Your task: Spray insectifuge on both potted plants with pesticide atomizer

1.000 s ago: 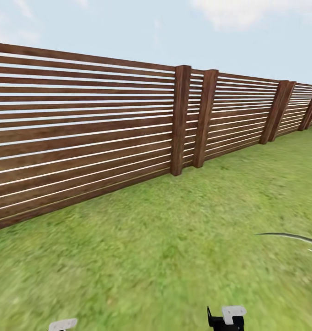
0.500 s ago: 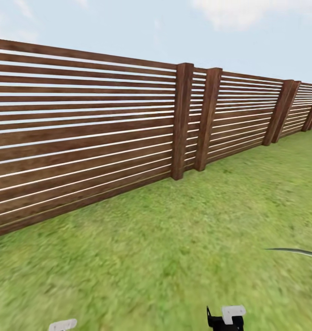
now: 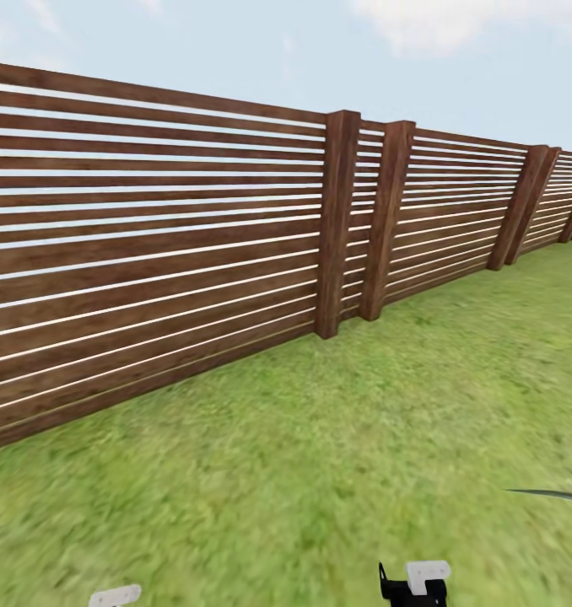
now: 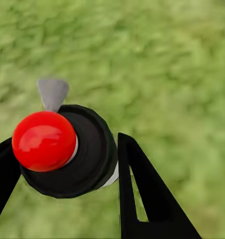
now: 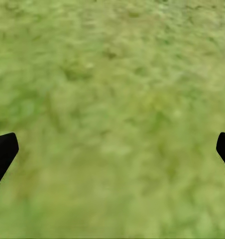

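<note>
A brown slat fence [image 3: 168,244] borders the lawn [image 3: 320,472] under pale sky, the left gripper [image 4: 62,164] clamping the pesticide atomizer [image 4: 67,152], the right gripper's [image 5: 112,149] jaws spread wide.

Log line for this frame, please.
phase: driving | left hand: shut on pesticide atomizer | right hand: open over lawn | fence ahead

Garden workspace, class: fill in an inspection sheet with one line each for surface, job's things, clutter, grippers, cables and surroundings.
Surface: green lawn.
Job's things: pesticide atomizer, red-topped with a grey nozzle, sits between the left gripper's fingers; one thin leaf tip at the head view's right edge.
Clutter: nothing seen.
Grippers: left gripper shut on the atomizer; right gripper open over grass.
Cables: nothing seen.
Surroundings: brown slatted fence, pale sky above.
</note>
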Controlling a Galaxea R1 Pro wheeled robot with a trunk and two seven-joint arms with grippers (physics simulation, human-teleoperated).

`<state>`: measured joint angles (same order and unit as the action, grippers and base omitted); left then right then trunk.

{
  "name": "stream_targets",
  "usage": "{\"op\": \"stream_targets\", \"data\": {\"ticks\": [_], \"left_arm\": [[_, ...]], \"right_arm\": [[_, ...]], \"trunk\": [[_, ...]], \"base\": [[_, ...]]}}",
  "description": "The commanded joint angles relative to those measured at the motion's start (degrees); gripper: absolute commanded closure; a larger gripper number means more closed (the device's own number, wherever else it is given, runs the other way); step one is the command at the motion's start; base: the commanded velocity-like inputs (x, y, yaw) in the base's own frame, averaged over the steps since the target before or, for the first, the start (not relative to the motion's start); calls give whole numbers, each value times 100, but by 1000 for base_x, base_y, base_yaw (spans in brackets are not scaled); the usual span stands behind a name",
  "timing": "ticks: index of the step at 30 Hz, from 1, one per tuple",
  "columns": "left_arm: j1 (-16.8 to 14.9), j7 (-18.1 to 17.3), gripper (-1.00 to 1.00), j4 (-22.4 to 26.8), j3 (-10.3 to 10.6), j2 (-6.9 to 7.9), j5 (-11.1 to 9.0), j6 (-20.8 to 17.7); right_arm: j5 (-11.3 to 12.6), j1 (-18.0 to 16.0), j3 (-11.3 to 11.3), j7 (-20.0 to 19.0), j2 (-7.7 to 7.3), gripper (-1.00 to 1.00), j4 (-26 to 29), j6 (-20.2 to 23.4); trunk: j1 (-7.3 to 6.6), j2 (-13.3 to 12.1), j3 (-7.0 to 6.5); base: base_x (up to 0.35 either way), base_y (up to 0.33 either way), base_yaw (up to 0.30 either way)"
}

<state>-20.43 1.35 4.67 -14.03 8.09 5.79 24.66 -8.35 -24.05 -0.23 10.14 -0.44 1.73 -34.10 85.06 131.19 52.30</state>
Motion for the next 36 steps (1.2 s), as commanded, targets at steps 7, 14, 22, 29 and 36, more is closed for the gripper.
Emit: {"op": "stream_targets", "data": {"ticks": [7,14,22,29,36], "left_arm": [[-4,14,100,-8,-38,0,59,21],[-4,14,100,-10,-38,0,63,21],[-4,14,100,-8,-38,0,63,21],[-4,14,100,-6,-38,0,63,21],[-4,14,100,-2,-38,0,63,21]], "right_arm": [[-61,-4,-3,50,0,-100,-4,-3],[-61,-4,-3,50,0,-100,-5,-4],[-61,-4,-3,49,0,-100,-5,-6],[-61,-4,-3,42,0,-100,-2,-1],[-61,-4,-3,41,0,-100,-5,-1]], "trunk": [[2,2,5],[2,2,5],[2,2,5],[2,2,5],[2,2,5]], "base": [[339,0,0],[339,0,0],[339,0,0],[339,0,-35],[339,0,-244]]}}
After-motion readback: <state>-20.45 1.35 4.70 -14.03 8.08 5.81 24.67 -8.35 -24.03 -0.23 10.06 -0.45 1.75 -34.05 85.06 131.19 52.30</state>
